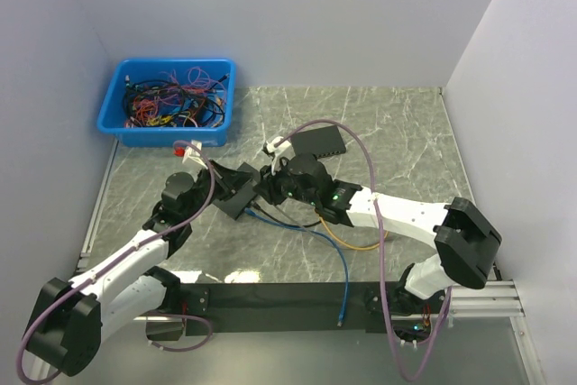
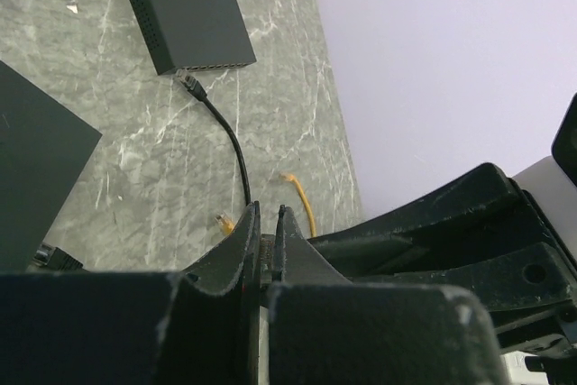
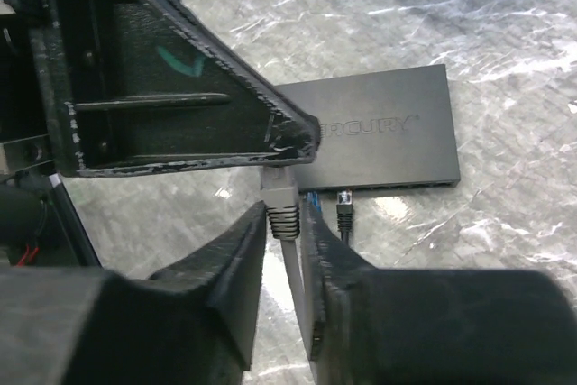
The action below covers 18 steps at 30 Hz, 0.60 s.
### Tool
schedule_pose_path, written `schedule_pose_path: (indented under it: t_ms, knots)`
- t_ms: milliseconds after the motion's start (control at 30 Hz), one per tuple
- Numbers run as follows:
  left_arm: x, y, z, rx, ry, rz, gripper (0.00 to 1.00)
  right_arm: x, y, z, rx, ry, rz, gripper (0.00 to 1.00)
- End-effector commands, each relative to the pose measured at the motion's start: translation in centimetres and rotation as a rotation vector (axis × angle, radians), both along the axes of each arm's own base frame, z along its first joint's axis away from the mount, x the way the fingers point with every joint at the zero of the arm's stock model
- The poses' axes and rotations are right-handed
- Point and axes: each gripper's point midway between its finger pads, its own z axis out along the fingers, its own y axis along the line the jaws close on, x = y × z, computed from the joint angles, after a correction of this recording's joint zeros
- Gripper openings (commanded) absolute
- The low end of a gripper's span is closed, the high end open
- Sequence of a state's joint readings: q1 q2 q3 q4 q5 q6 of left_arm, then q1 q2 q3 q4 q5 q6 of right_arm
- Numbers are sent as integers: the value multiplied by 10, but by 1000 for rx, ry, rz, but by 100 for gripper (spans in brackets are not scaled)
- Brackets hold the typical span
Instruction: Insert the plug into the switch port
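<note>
Now | right gripper [image 3: 285, 219] clamps grey plug [image 3: 278, 188], well above table | left gripper [image 2: 267, 218] closed

Grey-green marble-pattern tabletop [image 1: 406, 142]; pale lavender-white walls [image 1: 315, 15] on three sides; even diffuse light, faint glare.

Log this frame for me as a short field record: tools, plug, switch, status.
right tool: shut on grey plug
left tool: nearly closed, contents unclear
switch: dark box flat on marble table, port edge facing the grey plug
black plug: at the port edge, seating unclear
status: grey plug well above the table, not visibly in a port
</note>
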State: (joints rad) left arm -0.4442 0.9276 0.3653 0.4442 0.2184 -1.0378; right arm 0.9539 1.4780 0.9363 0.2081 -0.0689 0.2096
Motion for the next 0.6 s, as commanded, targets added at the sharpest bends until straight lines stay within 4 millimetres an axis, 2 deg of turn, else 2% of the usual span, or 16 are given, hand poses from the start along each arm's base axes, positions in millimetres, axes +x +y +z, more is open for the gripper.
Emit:
schedule_pose_path:
  t_ms: [0,167,200,267,300,367,400,500,567]
  knots:
    - [0,-8,26,-40,-69,-26,1,7,9,27,42,-53,-11,27]
    - [-1,-7,26,-37,-77,-23,0,8,7,27,46,-58,-22,16]
    - [-1,-6,26,-36,-81,-25,4,8,6,28,47,-60,-25,15]
    - [-1,-5,25,-22,-88,-21,19,8,5,29,49,-63,-29,11]
    - [-1,-4,23,-9,-85,-16,40,9,4,29,48,-64,-34,9]
    - [3,1,24,35,-104,12,56,11,2,26,35,-61,-52,5]
    - [5,5,15,74,-75,29,68,16,-2,24,16,-64,-84,4]
    - [16,22,12,159,-80,124,80,26,-10,15,-34,-55,-156,0]
    - [22,31,11,190,-85,168,83,34,-15,5,-76,-45,-202,0]
